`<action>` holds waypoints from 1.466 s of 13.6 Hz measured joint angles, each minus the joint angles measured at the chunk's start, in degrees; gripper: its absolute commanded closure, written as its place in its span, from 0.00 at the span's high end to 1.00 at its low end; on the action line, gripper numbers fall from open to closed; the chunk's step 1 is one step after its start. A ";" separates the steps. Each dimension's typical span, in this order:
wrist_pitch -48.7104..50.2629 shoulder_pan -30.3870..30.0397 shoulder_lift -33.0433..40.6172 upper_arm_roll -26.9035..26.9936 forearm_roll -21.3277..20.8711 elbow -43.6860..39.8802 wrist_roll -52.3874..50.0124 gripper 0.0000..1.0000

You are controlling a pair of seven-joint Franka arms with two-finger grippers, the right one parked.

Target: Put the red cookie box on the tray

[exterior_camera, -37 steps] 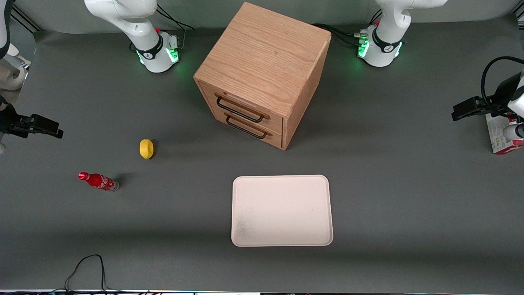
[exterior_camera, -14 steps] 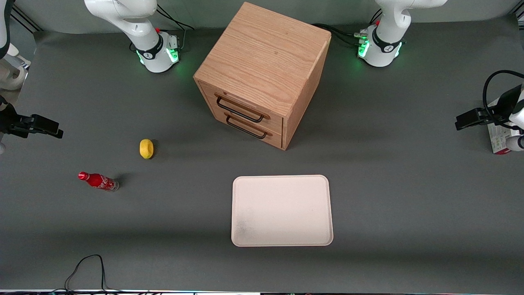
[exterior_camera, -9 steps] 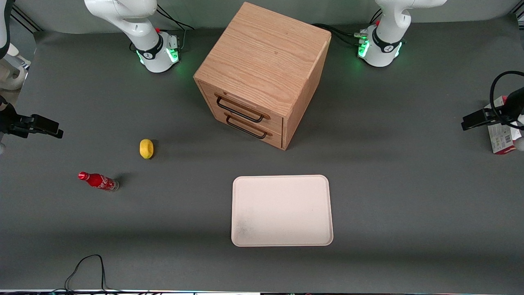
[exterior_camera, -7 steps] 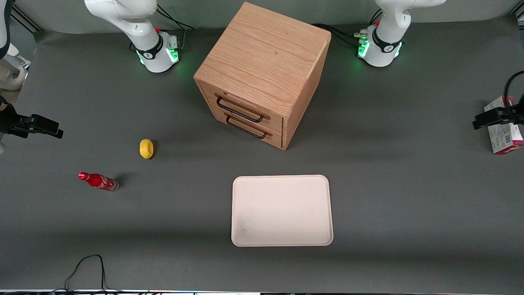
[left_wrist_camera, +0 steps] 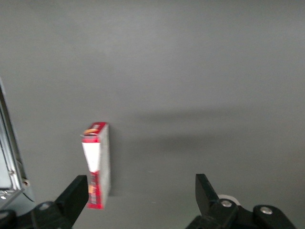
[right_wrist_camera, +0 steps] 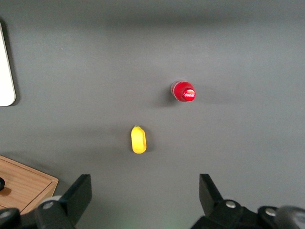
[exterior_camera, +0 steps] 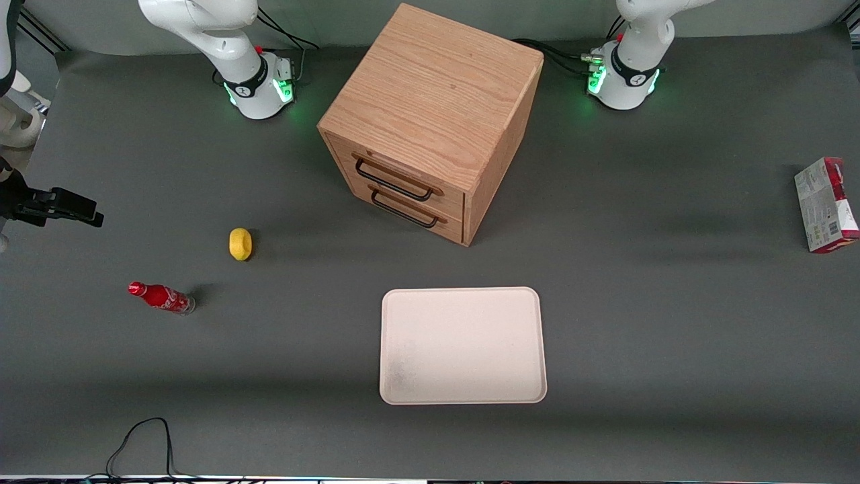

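Note:
The red cookie box point(exterior_camera: 825, 205) stands on a long edge at the working arm's end of the table, its white printed face showing. In the left wrist view the red cookie box point(left_wrist_camera: 96, 164) appears edge-on, thin and red, on the grey table. My gripper point(left_wrist_camera: 140, 195) hovers high above the table, well away from the box, and is open. Nothing is held. The gripper is outside the front view. The cream tray point(exterior_camera: 462, 346) lies bare near the table's middle, nearer the front camera than the cabinet.
A wooden drawer cabinet point(exterior_camera: 430, 121) with both drawers closed stands at the table's middle. A lemon point(exterior_camera: 240, 243) and a small red soda bottle point(exterior_camera: 161, 297) sit toward the parked arm's end. A black cable point(exterior_camera: 141, 437) loops at the table's near edge.
The working arm has slid sideways out of the front view, away from the table's middle, uncovering the whole cookie box. The box itself has stayed in place.

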State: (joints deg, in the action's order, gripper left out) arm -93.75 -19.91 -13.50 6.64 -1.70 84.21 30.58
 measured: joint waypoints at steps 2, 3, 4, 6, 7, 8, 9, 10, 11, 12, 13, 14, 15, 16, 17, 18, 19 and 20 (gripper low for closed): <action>-3.66 -4.15 -2.47 0.01 -0.03 0.02 6.44 1.00; -5.26 -6.09 -3.75 0.00 -0.04 0.00 9.14 1.00; -6.14 -7.81 -4.89 -0.01 -0.04 0.00 10.84 1.00; -6.43 -10.47 -6.78 -0.04 -0.05 0.06 12.34 1.00; -6.43 -11.42 -7.37 -0.04 -0.06 0.15 12.73 1.00; -6.43 -12.32 -7.79 -0.04 -0.09 0.23 13.27 1.00; -6.43 -13.33 -7.99 -0.04 -0.10 0.38 13.97 1.00; -6.43 -14.21 -7.98 -0.03 -0.10 0.57 14.66 1.00; -6.42 -14.72 -7.97 -0.04 -0.34 0.78 14.90 1.00; -6.40 -14.95 -7.93 -0.04 -0.98 1.25 14.91 1.00; -6.58 -15.07 -7.65 0.02 -1.68 2.52 14.88 1.00; -8.12 -15.31 -6.99 0.17 -2.11 5.03 14.87 1.00; -11.78 -15.65 -5.64 0.38 -2.26 9.28 14.87 1.00; -15.73 -16.06 -3.97 0.52 -2.36 13.99 14.87 1.00; -19.45 -16.69 -2.25 0.57 -2.53 18.82 14.87 1.00; -22.90 -17.52 -0.86 0.60 -2.81 23.21 14.89 1.00; -26.65 -18.30 0.12 0.61 -2.92 27.29 14.95 1.00; -30.50 -18.81 0.67 0.62 -3.02 30.87 14.99 1.00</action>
State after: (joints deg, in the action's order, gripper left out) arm -124.25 -38.72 -12.83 7.26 -4.72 115.09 45.57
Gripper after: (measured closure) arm 0.000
